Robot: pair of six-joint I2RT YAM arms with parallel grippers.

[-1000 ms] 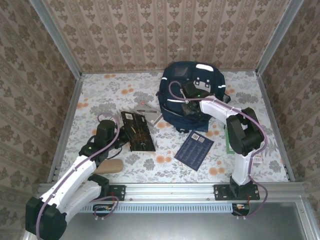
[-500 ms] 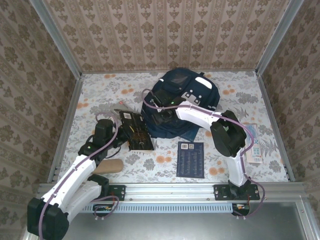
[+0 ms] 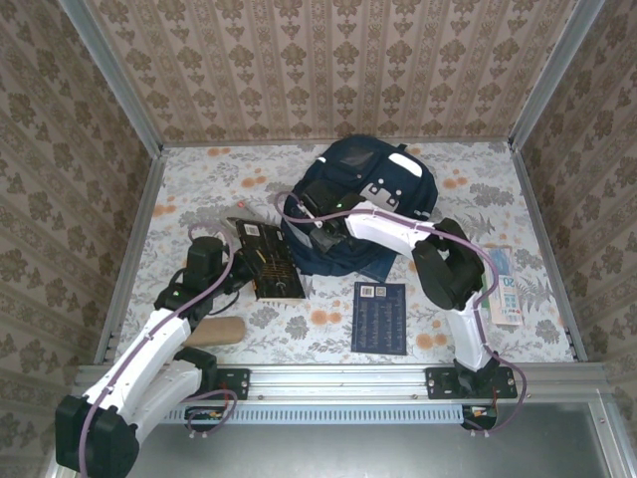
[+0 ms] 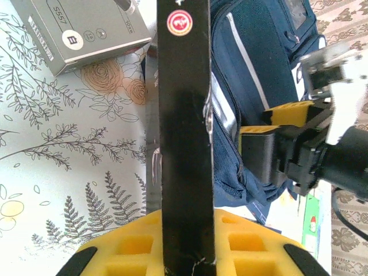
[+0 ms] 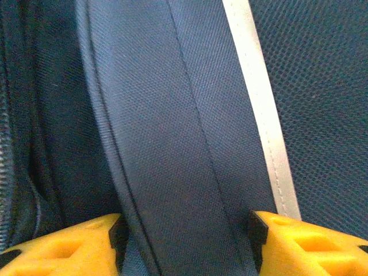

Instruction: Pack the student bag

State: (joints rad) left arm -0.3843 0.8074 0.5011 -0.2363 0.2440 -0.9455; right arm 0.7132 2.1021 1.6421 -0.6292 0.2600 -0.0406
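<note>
**Position of task item.** The backpack [image 3: 360,164] lies at the far centre of the table [image 3: 199,189], with its white stripe and patches facing up.

**Right hand.** The right gripper [image 3: 324,235] is at the backpack's left side. Its jaws stand roughly half apart and a thick fold of navy fabric fills the gap between them. The right arm reaches across the front of the backpack.

**Left hand.** The left gripper [image 4: 185,254] is closed narrow on a black book [image 3: 267,261]. The book is seen edge-on from the wrist and lies just beside the backpack's zipped edge.

**Surroundings.**
- A grey box [image 4: 80,31] lies beyond the book, to the left of the backpack.
- A dark blue booklet [image 3: 380,317] lies flat, nearer than the backpack and apart from it.
- A small carton [image 3: 506,299] lies near the right edge, beside the right arm.
- A tan object [image 3: 219,331] sits against the left arm. I cannot tell what it is.

**Surface and enclosure.** The table has a white cover printed with grey leaves and orange flowers. Beige patterned wallpaper [image 3: 338,70] covers three sides, and metal posts [image 3: 109,75] stand at the corners. A metal rail [image 3: 338,378] runs along the near edge.
</note>
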